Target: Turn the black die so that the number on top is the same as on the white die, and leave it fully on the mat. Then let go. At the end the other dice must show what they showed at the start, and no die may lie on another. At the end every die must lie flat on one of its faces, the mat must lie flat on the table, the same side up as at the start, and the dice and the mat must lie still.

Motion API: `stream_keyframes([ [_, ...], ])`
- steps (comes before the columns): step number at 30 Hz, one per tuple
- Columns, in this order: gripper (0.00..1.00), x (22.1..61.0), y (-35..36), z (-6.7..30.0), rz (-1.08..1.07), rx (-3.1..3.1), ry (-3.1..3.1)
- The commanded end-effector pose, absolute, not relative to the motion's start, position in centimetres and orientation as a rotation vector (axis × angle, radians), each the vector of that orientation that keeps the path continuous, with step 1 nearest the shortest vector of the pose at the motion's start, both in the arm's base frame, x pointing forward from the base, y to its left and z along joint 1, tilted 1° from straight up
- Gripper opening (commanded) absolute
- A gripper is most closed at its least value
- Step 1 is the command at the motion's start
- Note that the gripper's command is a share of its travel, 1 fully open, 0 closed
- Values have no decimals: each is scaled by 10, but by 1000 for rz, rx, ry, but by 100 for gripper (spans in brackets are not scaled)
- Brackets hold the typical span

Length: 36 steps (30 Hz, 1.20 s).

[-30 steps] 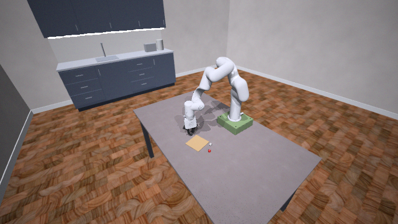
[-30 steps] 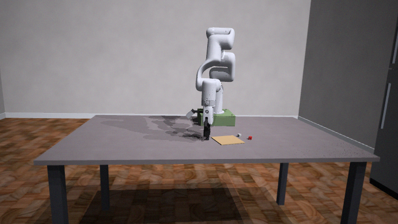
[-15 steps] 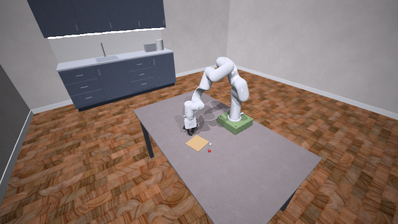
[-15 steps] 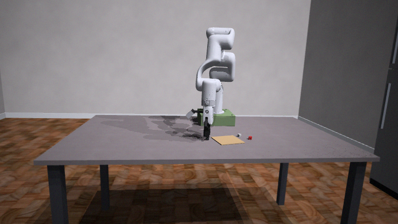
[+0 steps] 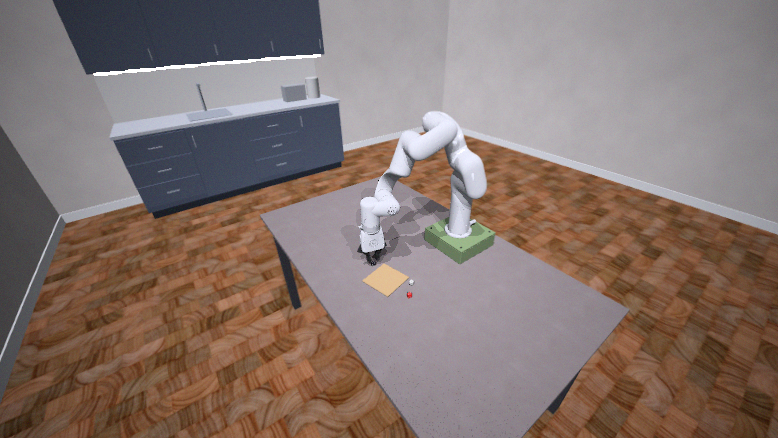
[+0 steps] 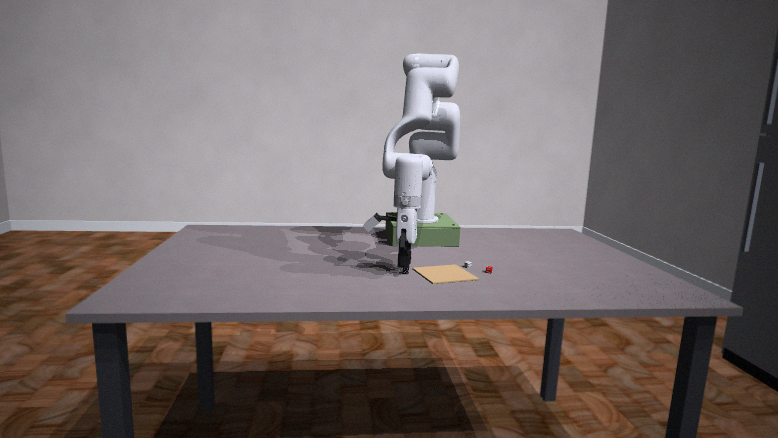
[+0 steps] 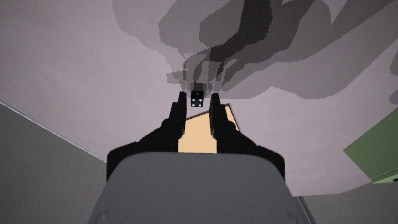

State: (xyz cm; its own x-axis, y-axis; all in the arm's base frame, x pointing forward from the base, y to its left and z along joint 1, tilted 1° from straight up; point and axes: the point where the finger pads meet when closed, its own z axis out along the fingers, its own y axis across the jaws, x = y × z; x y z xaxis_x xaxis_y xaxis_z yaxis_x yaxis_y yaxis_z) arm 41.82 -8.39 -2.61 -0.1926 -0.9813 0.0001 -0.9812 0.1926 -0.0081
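The black die (image 7: 197, 100) lies on the table between my fingertips, just off the tan mat's (image 5: 385, 279) (image 6: 445, 273) (image 7: 200, 137) near corner. My gripper (image 5: 371, 260) (image 6: 403, 267) (image 7: 198, 101) points down at the table. Its fingers are partly closed and straddle the die, with a small gap showing on each side. In the top and exterior views the dark fingers hide the die. The white die (image 5: 411, 281) (image 6: 467, 263) lies on the table just past the mat's other side. The red die (image 5: 409, 294) (image 6: 488, 268) lies close to the white die.
The arm's green base (image 5: 460, 242) (image 6: 430, 232) (image 7: 380, 150) stands on the grey table (image 5: 479, 348) behind the mat. A table edge runs close on the gripper's side in the wrist view.
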Motion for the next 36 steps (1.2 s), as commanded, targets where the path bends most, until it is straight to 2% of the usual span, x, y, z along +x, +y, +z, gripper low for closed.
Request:
stream_keyframes([
  [1, 31, 420, -84, -25, -14, -1991, 2420],
  [36, 31, 420, -84, -43, -14, -1991, 2420],
])
